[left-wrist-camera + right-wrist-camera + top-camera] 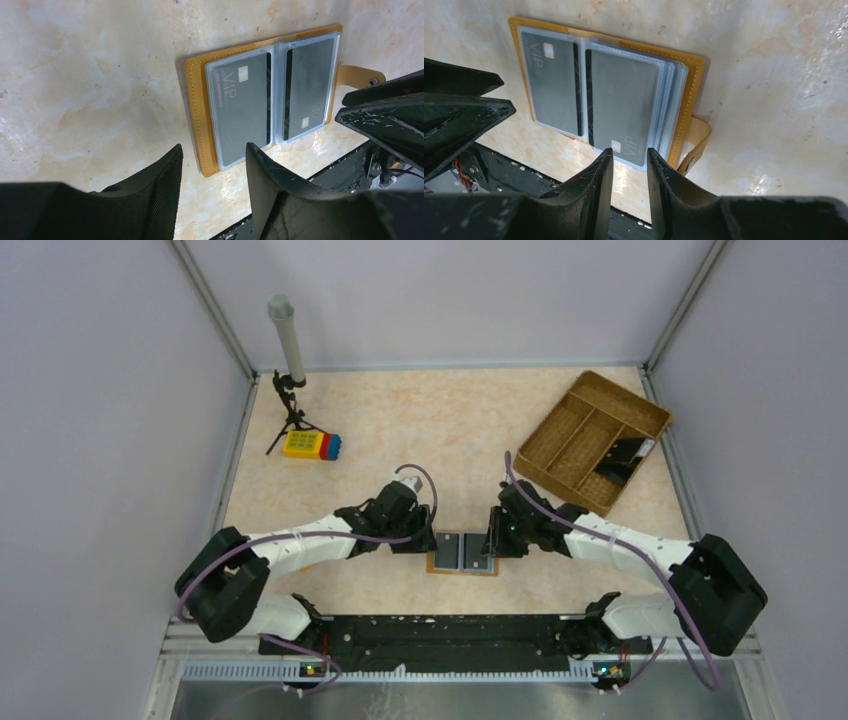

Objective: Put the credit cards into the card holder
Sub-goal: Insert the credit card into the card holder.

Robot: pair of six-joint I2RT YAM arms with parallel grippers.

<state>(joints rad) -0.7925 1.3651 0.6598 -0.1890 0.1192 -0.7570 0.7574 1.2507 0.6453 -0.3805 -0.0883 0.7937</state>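
"Top external view: what did the left gripper [424, 540] hold?"
"Nothing. Its fingers were parted beside the open card holder [195, 110], which lay flat on the table [450, 430] with dark credit cards [240, 110] sleeved inside."
"And the right gripper [626, 152]?"
"Parted too, and empty."

An open tan card holder [696, 85] lies on a marbled table [774, 75], two dark cards [555, 85] in its clear sleeves. The right gripper [630, 156], fingers slightly parted, hovers at its near edge.
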